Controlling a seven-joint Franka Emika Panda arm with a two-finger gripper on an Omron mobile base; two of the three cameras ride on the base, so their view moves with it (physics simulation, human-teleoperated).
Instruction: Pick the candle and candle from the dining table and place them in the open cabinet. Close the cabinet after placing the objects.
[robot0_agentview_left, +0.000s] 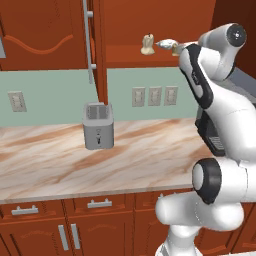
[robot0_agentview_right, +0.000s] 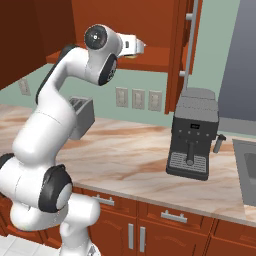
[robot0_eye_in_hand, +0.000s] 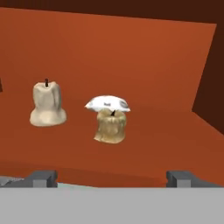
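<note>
Hand view: gripper (robot0_eye_in_hand: 109, 179) jaws wide apart, empty; both candles, tan (robot0_eye_in_hand: 110, 127) and cream (robot0_eye_in_hand: 47, 106), stand on cabinet shelf (robot0_eye_in_hand: 175, 135) ahead.

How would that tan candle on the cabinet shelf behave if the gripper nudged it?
The tan candle looks squat with a broad base, so it would probably slide rather than tip. Its lumpy, waxy-looking sides may be slippery. The grey-white object seems to sit right behind or on it and might shift too.
</note>
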